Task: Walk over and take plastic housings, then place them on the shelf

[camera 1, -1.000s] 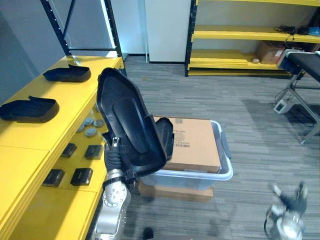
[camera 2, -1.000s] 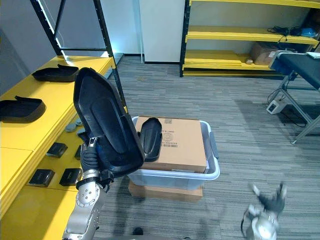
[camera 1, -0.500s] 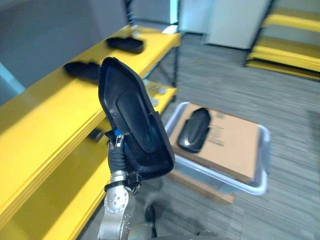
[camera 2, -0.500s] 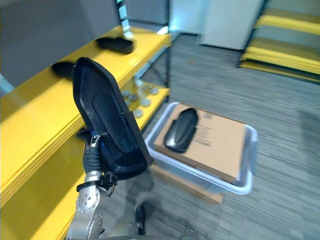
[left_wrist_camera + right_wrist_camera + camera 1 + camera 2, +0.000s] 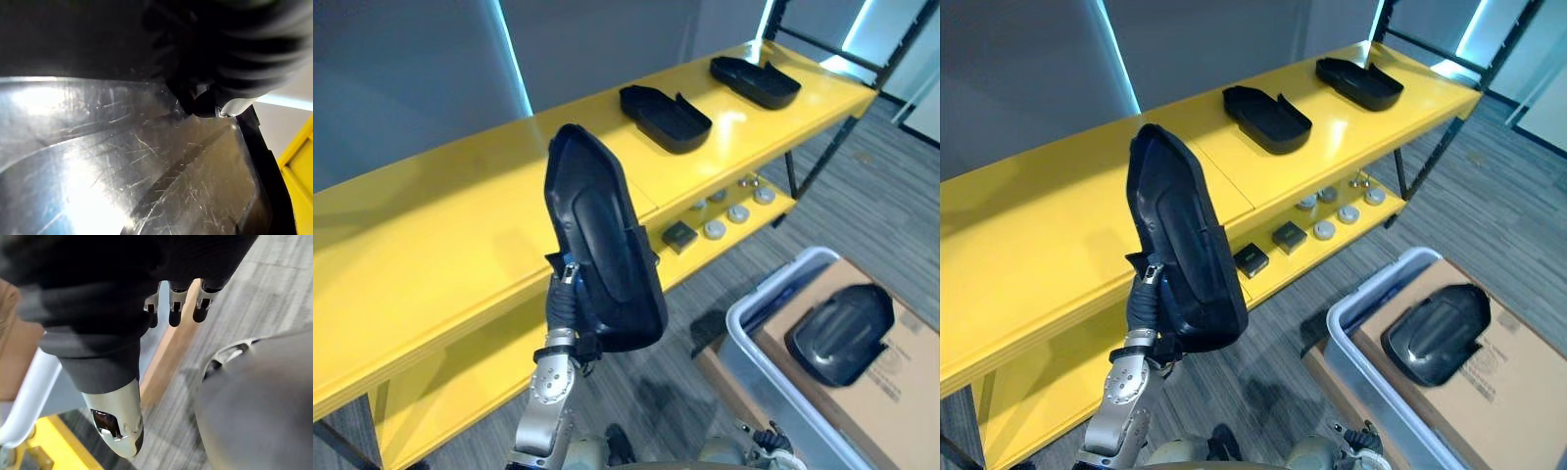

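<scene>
Now facing shelf (image 5: 440, 225), left hand (image 5: 564, 296) holds housing (image 5: 604, 245) upright.

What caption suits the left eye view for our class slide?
Left hand holds a large black plastic housing upright before the long yellow shelf.

I read the held housing (image 5: 602, 255) as black plastic, its inner face glossy and finely scratched up close; the shelf (image 5: 440, 225) at 9 o'clock looks like smooth, shiny yellow paint; the box (image 5: 911, 392) at 4 o'clock is matt brown cardboard; the bin (image 5: 744, 323) around it is smooth pale plastic; the floor (image 5: 862, 186) at 3 o'clock is rough grey carpet.
</scene>
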You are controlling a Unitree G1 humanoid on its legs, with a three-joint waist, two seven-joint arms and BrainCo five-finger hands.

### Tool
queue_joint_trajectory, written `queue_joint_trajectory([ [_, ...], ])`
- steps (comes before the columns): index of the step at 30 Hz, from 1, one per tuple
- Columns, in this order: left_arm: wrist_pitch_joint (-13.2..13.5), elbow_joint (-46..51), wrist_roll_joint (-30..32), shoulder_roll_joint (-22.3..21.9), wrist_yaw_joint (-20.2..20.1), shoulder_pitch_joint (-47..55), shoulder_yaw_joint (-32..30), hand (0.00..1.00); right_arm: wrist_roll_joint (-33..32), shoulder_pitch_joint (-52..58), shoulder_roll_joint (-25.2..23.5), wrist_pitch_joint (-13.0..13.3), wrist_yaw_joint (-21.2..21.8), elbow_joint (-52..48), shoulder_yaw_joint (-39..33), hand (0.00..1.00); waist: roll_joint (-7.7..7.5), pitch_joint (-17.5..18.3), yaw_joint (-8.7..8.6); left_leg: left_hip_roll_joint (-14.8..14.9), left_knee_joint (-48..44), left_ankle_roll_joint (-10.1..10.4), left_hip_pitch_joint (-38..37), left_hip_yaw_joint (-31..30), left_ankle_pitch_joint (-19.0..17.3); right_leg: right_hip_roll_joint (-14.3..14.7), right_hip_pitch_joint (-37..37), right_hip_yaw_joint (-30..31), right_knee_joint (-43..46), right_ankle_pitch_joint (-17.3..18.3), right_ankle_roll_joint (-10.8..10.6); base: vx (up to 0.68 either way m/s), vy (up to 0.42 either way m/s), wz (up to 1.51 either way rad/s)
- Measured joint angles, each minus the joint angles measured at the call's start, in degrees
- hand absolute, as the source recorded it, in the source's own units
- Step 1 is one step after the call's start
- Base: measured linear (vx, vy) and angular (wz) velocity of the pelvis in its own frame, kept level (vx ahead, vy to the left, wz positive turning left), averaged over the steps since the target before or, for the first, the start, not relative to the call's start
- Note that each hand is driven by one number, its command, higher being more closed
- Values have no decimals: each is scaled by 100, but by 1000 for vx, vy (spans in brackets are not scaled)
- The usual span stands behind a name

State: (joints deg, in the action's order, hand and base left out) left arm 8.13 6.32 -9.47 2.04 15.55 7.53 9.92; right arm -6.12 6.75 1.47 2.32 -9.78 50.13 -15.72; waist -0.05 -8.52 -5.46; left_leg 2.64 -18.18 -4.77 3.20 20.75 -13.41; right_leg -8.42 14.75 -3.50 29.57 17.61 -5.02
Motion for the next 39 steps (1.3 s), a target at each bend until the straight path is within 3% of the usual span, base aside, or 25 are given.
queue_joint_trajectory([
  [2, 0, -90, 2, 21, 37, 11, 15, 100, 3, 63, 2, 2, 1, -97, 119, 0, -59, 10, 6, -8, -83, 227, -128, -232, -128, 143, 101, 371, -624, -476, -113, 257, -178, 99],
  [3, 6, -128, 4, 75, 79, 35, 15, 100, 6, 165, -22, 5, 5, -132, 259, 0, -249, 56, 26, -122, -118, 370, -230, -360, -219, 14, 104, 408, -830, -1134, -26, 244, -255, 96],
  [4, 8, -191, 4, 24, 99, 46, -4, 100, 7, 270, -51, 4, 37, -199, 318, 0, -320, 43, 53, -105, -232, 483, -347, -505, -357, -65, 76, 341, -612, -1391, -35, 262, -281, 82],
  [7, 46, -171, 5, -208, 102, 100, 12, 100, 29, 387, 24, 30, 135, -431, 327, 0, -12, 148, 286, 412, -392, 782, -190, -703, -492, 309, 60, -68, -594, -1158, 252, 239, -269, 26],
  [10, 44, -187, 7, -313, 84, 32, 117, 100, 31, 383, 3, 99, 168, -439, 322, 0, -30, 147, 284, 603, 12, 1080, -266, -836, -270, 397, 7, -424, -677, -1085, 384, 180, -264, 45],
  [16, 43, -249, 121, -360, 115, -10, 105, 100, 59, 376, -6, 127, 153, -376, 239, 0, -32, 158, 301, 602, 651, 1087, -470, -990, 152, 429, -242, -701, -992, -1145, 481, 42, -82, 22],
  [22, -100, -601, 609, -81, 256, -112, -207, 100, 225, 335, -5, 134, 139, -308, 397, 0, -55, 213, 290, 471, 1082, 974, -572, -1062, 505, 439, -635, -757, -2010, -1798, 412, -66, 37, 7],
  [27, -355, -1148, 1090, 113, 527, -708, -770, 100, 289, 304, -19, 130, 237, -311, 610, 0, -75, 228, 256, 364, 1242, 914, -560, -1066, 661, 415, -863, -746, -2624, -2218, 402, -114, 35, -1],
  [31, -575, -1622, 1293, 231, 845, -1294, -1149, 100, 436, 251, -10, 127, 270, -344, 742, 0, -84, 233, 150, 296, 1506, 978, -565, -1093, 822, 408, -891, -746, -2928, -2409, 366, -103, -7, 2],
  [39, -1005, -2799, 1692, 593, 985, -2560, -1558, 100, 475, 240, -2, 120, 426, -438, 789, 0, -87, 230, -13, 331, 1812, 1060, -597, -1051, 950, 482, -825, -742, -3053, -2445, 379, -18, -9, -1],
])
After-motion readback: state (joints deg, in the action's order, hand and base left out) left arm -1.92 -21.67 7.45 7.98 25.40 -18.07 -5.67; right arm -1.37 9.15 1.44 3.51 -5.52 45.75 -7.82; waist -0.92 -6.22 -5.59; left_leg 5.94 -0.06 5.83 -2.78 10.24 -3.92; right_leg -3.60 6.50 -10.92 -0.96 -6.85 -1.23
